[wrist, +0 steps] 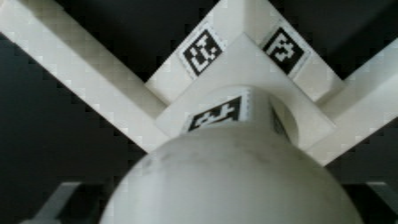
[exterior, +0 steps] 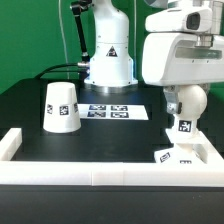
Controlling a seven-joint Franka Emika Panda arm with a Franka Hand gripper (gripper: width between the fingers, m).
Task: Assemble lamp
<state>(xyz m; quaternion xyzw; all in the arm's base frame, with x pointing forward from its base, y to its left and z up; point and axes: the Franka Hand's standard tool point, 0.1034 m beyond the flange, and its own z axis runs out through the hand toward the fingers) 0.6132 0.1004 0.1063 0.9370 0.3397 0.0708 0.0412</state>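
Observation:
My gripper (exterior: 186, 102) is shut on the white ball-shaped bulb (exterior: 187, 108) and holds it neck down. The tagged neck (exterior: 184, 126) is just above or at the low base block (exterior: 178, 153), which sits in the rail corner at the exterior view's right. I cannot tell if they touch. In the wrist view the bulb (wrist: 222, 175) fills the space between my fingers (wrist: 39, 203). Its neck (wrist: 217, 112) points at the tagged base block (wrist: 240, 48). The cone shade (exterior: 61, 106) stands alone at the exterior view's left.
The white rail edging (exterior: 90, 170) runs along the front and up both sides; two of its arms meet in a corner in front and to the right of the base block (wrist: 80, 55). The marker board (exterior: 112, 111) lies flat mid-table. The robot's pedestal (exterior: 108, 60) stands at the back.

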